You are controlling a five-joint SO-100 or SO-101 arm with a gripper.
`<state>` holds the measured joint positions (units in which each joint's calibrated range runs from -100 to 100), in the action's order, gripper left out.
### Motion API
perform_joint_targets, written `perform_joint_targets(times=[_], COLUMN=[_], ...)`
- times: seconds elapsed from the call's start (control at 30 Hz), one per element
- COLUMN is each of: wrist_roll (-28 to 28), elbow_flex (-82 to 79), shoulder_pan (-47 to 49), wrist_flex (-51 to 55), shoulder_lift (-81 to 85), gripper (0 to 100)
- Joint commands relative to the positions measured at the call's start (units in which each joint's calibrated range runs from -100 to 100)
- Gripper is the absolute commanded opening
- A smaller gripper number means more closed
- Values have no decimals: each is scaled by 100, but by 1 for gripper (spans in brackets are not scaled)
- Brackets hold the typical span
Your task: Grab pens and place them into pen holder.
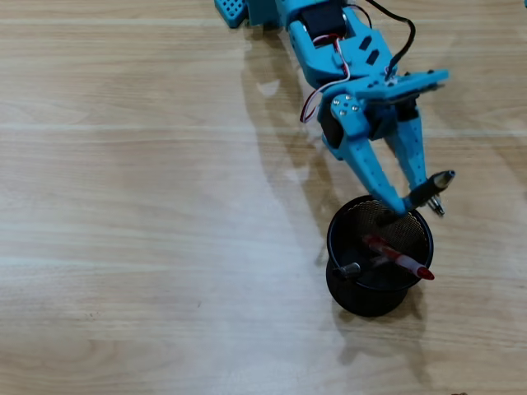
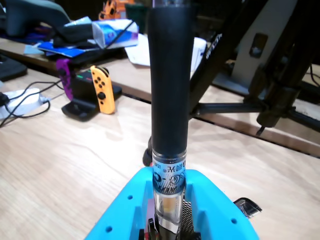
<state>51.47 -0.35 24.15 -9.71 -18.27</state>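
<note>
Overhead view: your gripper (image 1: 409, 200) is clamping the clear pen with black sleeve (image 1: 431, 188) over the far rim of the pen holder (image 1: 379, 263), right of centre in view; red pen (image 1: 398, 257) lying inside. Wrist view: fingers are pinching that pen (image 2: 170, 75), sleeve standing upright.

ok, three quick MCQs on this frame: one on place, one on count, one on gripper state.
1. Where is the pen holder in the overhead view?
A. lower right
B. upper left
C. centre left

2. How many pens already rest in the holder?
A. none
B. two
C. five

3. The gripper is:
A. open and empty
B. shut on a pen
C. out of view

Key: 1 A, the cup sits lower right of the table. 2 B, a red pen and a grey pen lean inside. 3 B, the black-sleeved pen is clamped between the jaws above the rim.
</note>
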Motion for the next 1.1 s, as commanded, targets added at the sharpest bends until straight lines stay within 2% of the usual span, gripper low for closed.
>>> perform_joint_targets(times=[0.0, 0.13, 0.23, 0.5, 0.7, 0.93, 1.07], wrist_roll=[-21, -21, -267, -676, -1068, -1095, -1079], elbow_flex=[271, 262, 262, 325, 271, 325, 325], shoulder_pan=[-33, -24, 3, 40, 241, 753, 1083], wrist_flex=[-136, -90, 128, 3208, 5112, 6506, 6789], shoulder_lift=[30, 56, 251, 1619, 2646, 3139, 3088], gripper=[9, 13, 13, 12, 4, 2, 2])
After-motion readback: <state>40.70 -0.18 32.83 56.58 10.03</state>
